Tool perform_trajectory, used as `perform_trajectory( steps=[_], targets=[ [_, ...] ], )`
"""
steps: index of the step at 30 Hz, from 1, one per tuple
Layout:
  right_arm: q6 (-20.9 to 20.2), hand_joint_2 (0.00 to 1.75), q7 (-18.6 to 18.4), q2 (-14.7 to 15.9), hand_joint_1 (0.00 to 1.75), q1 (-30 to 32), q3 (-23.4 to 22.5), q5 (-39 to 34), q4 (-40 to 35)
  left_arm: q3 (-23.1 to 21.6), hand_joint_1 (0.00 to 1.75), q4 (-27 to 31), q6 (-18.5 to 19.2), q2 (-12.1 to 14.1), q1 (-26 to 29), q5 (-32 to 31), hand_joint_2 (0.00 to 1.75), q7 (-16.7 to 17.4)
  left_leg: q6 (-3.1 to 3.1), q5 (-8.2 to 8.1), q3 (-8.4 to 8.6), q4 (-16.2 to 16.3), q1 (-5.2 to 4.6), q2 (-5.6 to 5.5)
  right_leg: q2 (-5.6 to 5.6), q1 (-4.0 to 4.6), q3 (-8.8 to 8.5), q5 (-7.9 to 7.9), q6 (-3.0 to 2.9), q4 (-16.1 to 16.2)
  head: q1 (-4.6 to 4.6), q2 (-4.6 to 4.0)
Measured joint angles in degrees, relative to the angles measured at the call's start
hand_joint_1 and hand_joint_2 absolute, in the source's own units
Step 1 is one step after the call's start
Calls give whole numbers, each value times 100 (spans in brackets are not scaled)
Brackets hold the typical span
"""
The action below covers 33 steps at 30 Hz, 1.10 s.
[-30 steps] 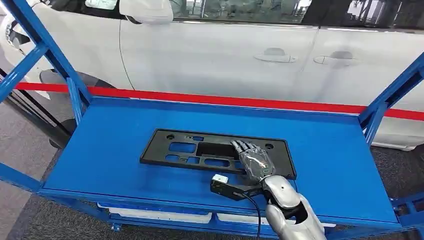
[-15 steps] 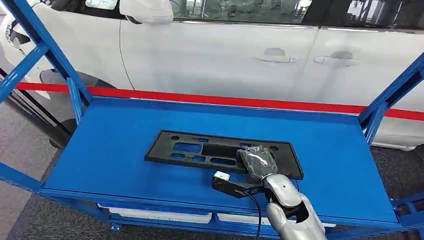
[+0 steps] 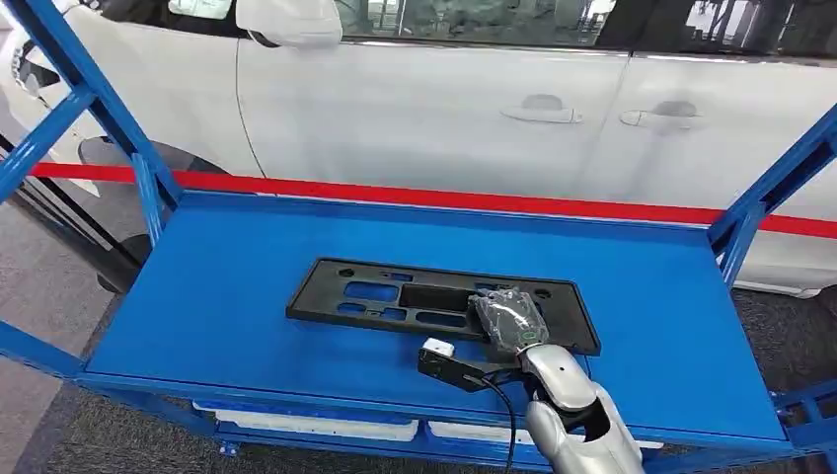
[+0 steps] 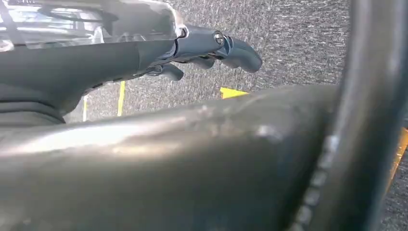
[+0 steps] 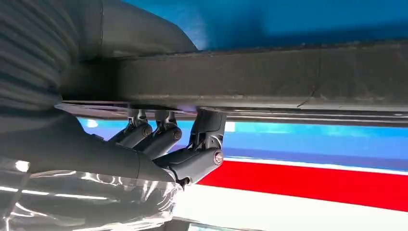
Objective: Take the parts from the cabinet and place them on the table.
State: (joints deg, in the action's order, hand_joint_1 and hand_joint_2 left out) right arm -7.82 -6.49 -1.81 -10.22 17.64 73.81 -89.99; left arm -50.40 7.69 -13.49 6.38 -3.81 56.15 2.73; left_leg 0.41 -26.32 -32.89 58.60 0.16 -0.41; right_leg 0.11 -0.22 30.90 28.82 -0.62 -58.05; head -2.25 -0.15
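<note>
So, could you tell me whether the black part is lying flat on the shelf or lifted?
Partly lifted, it seems: the right hand grips the part at its near edge, fingers hooked over it. Whether the far side touches the shelf, cannot tell.

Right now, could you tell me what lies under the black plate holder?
The black plate holder lies on the blue shelf. The right hand grips its near right end; whatever is beneath it is covered.
</note>
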Motion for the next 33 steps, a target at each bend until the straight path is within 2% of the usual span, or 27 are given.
perform_trajectory(
  steps=[1, 2, 5, 16, 19, 33],
  targets=[
    [0, 175, 0, -2, 166, 0, -2, 0, 0, -2, 0, 0, 0, 0, -1, 0, 0, 0, 0, 0, 0, 0, 0, 0, 0, 0, 0, 0, 0, 0, 0, 0],
    [0, 175, 0, -2, 168, 0, -2, 0, 0, -4, 0, 0, 0, 0, -1, 0, 175, 0, 0, 0, 0, 0, 0, 0, 0, 0, 0, 0, 0, 0, 0, 0],
    [4, 175, 15, -13, 175, 7, -11, 17, -2, -9, 0, 0, -2, 0, -2, 28, 175, -22, 0, 0, 0, 0, 0, 0, 0, 0, 0, 0, 0, 0, 0, 0],
    [110, 175, 144, -96, 175, 68, -83, 2, -37, -83, 0, 0, -13, 0, -11, 212, 175, 76, 0, 0, -1, 0, 0, 0, 0, 0, 0, 0, 0, 0, 0, 0],
    [203, 175, 203, -118, 175, 160, -103, -57, -230, -138, 0, 0, -17, 11, -8, 212, 175, 188, 0, 0, -3, 0, 0, 0, 1, 0, 4, 0, 0, 0, 0, 0],
    [393, 175, 295, -118, 175, 258, -103, 184, -1279, -365, 0, -2, -72, 15, -17, 256, 175, 293, 0, 0, -8, 0, 0, 3, 2, 0, 9, 0, 0, 0, 0, 0]
  ],
)
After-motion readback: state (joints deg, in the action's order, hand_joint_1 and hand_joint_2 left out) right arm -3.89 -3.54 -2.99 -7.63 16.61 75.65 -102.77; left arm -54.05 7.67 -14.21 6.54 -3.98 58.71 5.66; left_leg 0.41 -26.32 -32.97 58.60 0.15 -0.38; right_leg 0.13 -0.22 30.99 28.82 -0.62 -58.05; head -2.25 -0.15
